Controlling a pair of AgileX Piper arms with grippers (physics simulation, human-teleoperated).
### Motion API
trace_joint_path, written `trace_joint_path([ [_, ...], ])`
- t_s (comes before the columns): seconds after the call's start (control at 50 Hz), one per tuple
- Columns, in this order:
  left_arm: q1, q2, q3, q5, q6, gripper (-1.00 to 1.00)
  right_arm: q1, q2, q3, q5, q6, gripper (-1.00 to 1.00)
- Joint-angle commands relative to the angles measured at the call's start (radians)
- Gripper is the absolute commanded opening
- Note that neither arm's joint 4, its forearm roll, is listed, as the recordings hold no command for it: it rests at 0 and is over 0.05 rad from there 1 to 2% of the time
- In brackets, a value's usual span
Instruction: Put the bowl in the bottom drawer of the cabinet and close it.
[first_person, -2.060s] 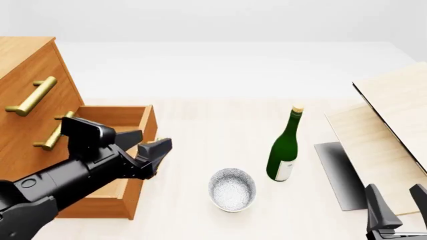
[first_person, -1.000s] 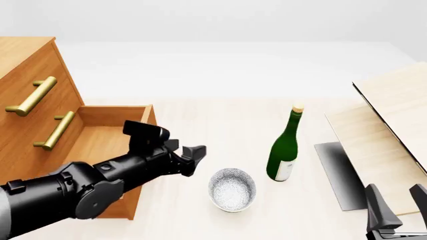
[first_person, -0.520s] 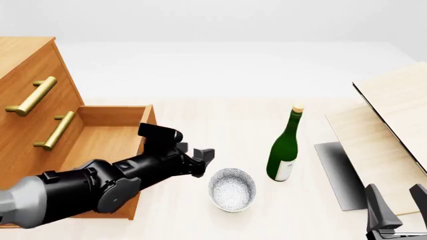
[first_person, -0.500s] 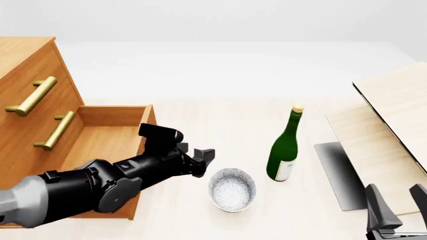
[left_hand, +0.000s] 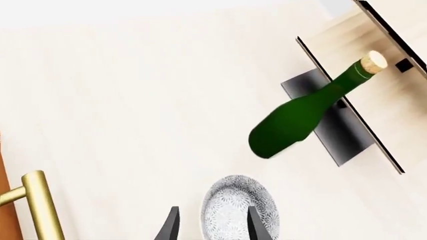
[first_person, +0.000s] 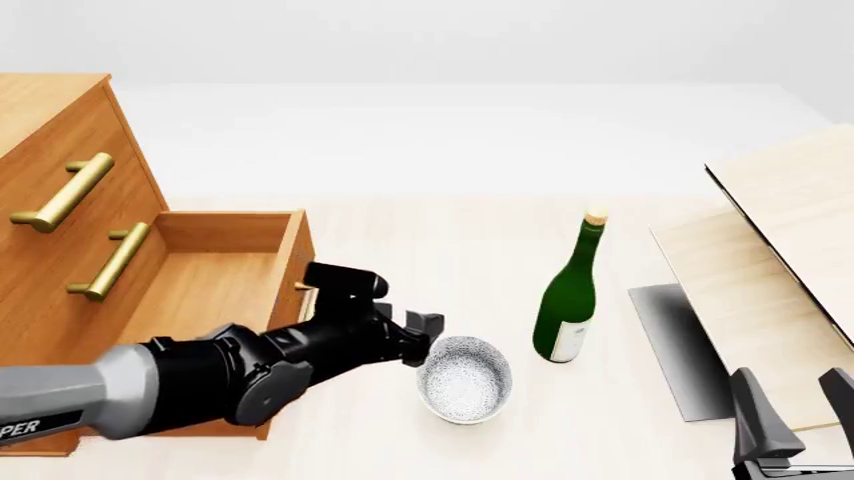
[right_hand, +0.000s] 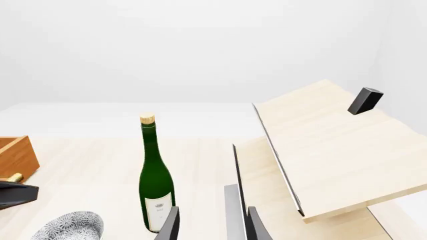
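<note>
The speckled grey-white bowl (first_person: 465, 378) stands on the table in front of the green bottle (first_person: 567, 300). My left gripper (first_person: 424, 335) is open and hangs just above the bowl's left rim. In the left wrist view the bowl (left_hand: 240, 207) lies under and between the two fingertips (left_hand: 257, 227). The cabinet (first_person: 67, 140) stands at the left, its bottom drawer (first_person: 227, 232) pulled out and with nothing inside. My right gripper (first_person: 794, 420) is open at the front right, apart from everything. The right wrist view shows the bowl (right_hand: 67, 226) and the bottle (right_hand: 155, 185).
Pale wooden boards (first_person: 787, 260) lean at the right over a dark grey slab (first_person: 681, 350). The upright bottle is close to the bowl's right side. The brass handle (left_hand: 37, 205) of the open drawer is close beside my left arm.
My left arm has swung right, from over the open drawer to the bowl's left rim. The right arm, bowl and bottle have not moved.
</note>
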Motion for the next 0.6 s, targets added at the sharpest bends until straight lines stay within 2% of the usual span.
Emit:
trace_joint_path([
  [0.02,-0.011,0.048,-0.006,-0.015,-0.023,1.0,0.0,0.0,0.0,0.0,0.0,1.0],
  [0.6,-0.012,0.151,-0.019,-0.041,-0.068,1.0,0.0,0.0,0.0,0.0,0.0,1.0],
])
